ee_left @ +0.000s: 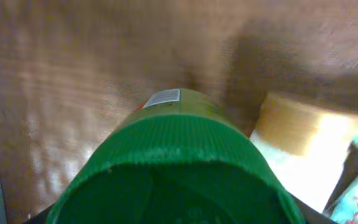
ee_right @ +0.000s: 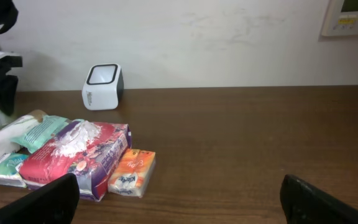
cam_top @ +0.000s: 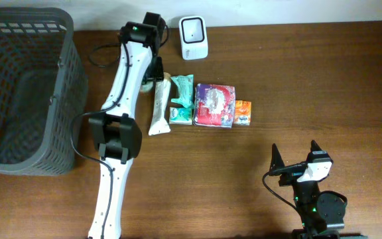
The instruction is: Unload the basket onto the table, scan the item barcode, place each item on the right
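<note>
The right gripper (cam_top: 295, 151) is sitting nearest, at the front of the table (cam_top: 323, 79). Its fingers are spread wide, holding nothing, and it is well apart from every item. Beyond it a row of goods is lying across the table: the orange packet (cam_top: 243, 113), the red-and-purple pack (cam_top: 214, 105), the teal pouch (cam_top: 182, 89), then the long white packet (cam_top: 159, 106) at the left end. The left gripper (cam_top: 156, 72) is hanging just beside the far end of that white packet, and the green-capped bottle (ee_left: 185, 162) is standing upright right at it. In the wrist view the ribbed cap is filling the lower frame, with the body running away toward the table, so the long axis is pointing along the wrist's line of sight. The fingers themselves are not showing. I cannot tell whether they are pinching the bottle or only standing around it. The bottle is looking olive-green below the cap, and a small white barcode label (ee_left: 164, 98) is facing the upper side of that view. Farthest back, the white scanner (cam_top: 193, 38) is standing near the left gripper, beyond it and to the robot's right. Judgement: the left arm is much the nearer one, and the label will need turning toward the scanner window.
</note>
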`<state>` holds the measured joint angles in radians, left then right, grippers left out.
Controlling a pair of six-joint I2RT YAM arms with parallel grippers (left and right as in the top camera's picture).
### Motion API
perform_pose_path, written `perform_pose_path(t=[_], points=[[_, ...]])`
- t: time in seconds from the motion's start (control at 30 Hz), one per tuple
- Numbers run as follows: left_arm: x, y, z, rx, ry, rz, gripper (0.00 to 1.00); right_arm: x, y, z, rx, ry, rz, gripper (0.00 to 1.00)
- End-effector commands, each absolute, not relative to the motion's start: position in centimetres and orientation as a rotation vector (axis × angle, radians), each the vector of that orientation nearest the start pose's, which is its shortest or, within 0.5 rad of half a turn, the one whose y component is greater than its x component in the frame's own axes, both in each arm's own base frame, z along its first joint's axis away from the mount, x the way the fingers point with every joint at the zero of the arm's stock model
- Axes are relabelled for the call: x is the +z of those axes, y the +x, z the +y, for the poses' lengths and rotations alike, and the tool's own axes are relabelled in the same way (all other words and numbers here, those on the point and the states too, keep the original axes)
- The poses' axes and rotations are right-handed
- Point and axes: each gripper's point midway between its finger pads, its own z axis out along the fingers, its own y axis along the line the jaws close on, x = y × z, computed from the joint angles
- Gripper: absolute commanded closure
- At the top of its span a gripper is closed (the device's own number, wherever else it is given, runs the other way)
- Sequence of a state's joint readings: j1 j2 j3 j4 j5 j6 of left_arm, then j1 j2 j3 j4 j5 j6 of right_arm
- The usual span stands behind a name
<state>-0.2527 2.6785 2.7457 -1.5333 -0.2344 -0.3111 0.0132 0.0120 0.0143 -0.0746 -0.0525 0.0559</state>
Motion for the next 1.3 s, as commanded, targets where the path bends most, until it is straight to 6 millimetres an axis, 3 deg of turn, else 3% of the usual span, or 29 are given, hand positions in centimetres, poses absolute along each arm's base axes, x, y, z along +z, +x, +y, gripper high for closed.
perform_pose_path(t=[0.0, 0.2, 0.37, 0.47, 0.5, 0.63, 0.7, 0.73, 0.9, 0.97, 1.1, 1.2, 1.27], points=[[5.8, 50.2, -9.9, 0.219, -0.118, 3.04, 0.31, 15.6, 24.6, 1.0, 0.096, 0.009, 1.647, 0.01], [2.6, 48.2, -11.9, 0.169, -0.072, 3.161, 0.26, 15.6, 24.6, 1.0, 0.096, 0.009, 1.647, 0.02], [2.6, 47.6, -14.2, 0.031, -0.043, 3.191, 0.2, 15.6, 24.6, 1.0, 0.096, 0.009, 1.647, 0.02], [4.4, 47.8, -14.5, 0.002, -0.041, 3.161, 0.09, 15.6, 24.6, 1.0, 0.096, 0.009, 1.647, 0.02], [5.9, 48.2, -14.6, -0.016, -0.04, 3.124, 0.01, 15.6, 24.6, 1.0, 0.096, 0.009, 1.647, 0.02], [12.3, 49.2, -14.5, -0.08, -0.048, 2.974, 0.01, 15.6, 24.6, 1.0, 0.096, 0.009, 1.647, 0.01], [17.1, 49.2, -14.5, -0.124, -0.048, 2.867, 0.01, 15.6, 24.6, 1.0, 0.096, 0.009, 1.647, 0.01], [20.2, 48.9, -14.3, -0.148, -0.043, 2.805, 0.01, 15.6, 24.6, 1.0, 0.096, 0.009, 1.647, 0.02], [28.3, 46.7, -13.7, -0.207, -0.034, 2.638, 0.01, 15.6, 24.6, 1.0, 0.096, 0.009, 1.647, 0.02], [32.0, 45.3, -13.3, -0.189, 0.114, 2.552, 0.01, 15.6, 24.6, 1.0, 0.096, 0.009, 1.647, 0.01], [35.6, 43.6, -12.6, -0.197, 0.148, 2.468, 0.01, 15.6, 24.6, 1.0, 0.096, 0.009, 1.647, 0.01], [38.6, 42.2, -9.7, -0.186, 0.077, 2.405, 0.01, 15.6, 24.6, 1.0, 0.096, 0.009, 1.647, 0.01], [39.4, 41.4, -8.2, -0.173, 0.039, 2.396, 0.01, 15.6, 24.6, 1.0, 0.096, 0.009, 1.647, 0.02]])
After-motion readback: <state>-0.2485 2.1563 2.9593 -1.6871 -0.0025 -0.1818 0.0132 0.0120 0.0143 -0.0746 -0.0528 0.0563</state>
